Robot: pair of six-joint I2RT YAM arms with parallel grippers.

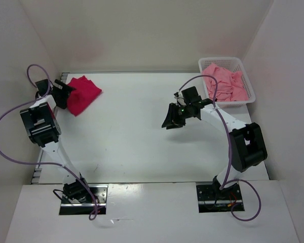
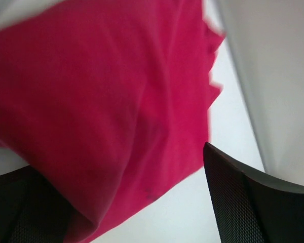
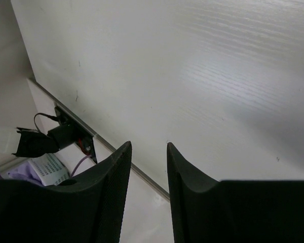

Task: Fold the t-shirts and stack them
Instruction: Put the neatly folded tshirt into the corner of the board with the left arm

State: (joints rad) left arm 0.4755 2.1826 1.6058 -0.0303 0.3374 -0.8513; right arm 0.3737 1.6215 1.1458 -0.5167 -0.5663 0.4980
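Crimson t-shirt (image 1: 84, 94) folded at the table's (image 1: 131, 136) far-left corner, likely the stack's base
Left gripper (image 1: 65, 94) spread wide at its edge, holding nothing; right gripper (image 1: 171, 118) part-open and empty; pink t-shirt (image 1: 223, 81) in the basket (image 1: 250, 87)

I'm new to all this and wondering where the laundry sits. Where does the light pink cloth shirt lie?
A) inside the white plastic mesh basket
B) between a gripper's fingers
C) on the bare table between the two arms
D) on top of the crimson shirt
A: the light pink cloth shirt lies crumpled inside the white plastic mesh basket at the far right corner of the table.
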